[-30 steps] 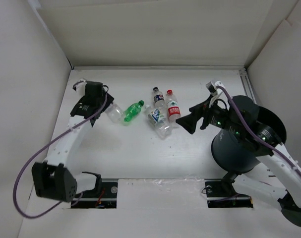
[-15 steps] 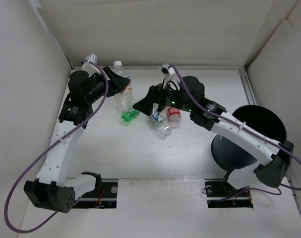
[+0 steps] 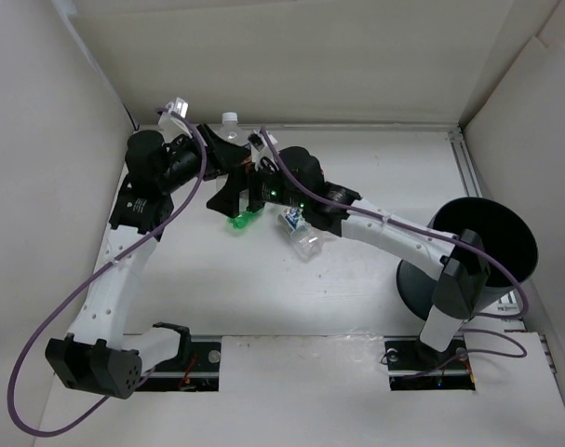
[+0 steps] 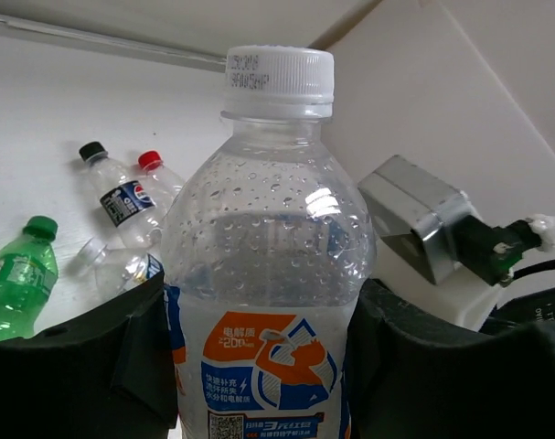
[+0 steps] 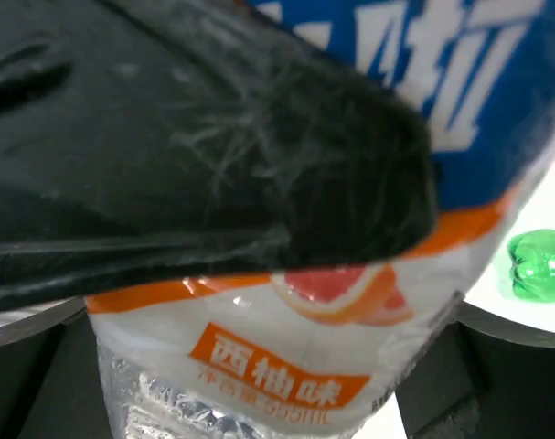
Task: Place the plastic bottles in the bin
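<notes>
My left gripper (image 3: 228, 156) is shut on a clear bottle (image 4: 272, 229) with a white cap (image 3: 230, 118) and an orange and blue label, held upright above the table's far left. My right gripper (image 3: 229, 193) has reached across to it; in the right wrist view its jaws stand open on either side of the bottle's lower body (image 5: 259, 357). The green bottle (image 3: 245, 221) lies below them. A black-capped bottle (image 4: 122, 187), a red-capped bottle (image 4: 150, 160) and another clear bottle (image 3: 299, 228) lie mid-table. The bin (image 3: 491, 228) stands at the right.
White walls enclose the table on the left, back and right. The right arm stretches across the middle of the table over the lying bottles. A grey metal block with a cable (image 4: 423, 224) shows beside the held bottle.
My right gripper moved further left from the lying bottles to the bottle held up by my left gripper. The left gripper lifted well up and kept hold.
</notes>
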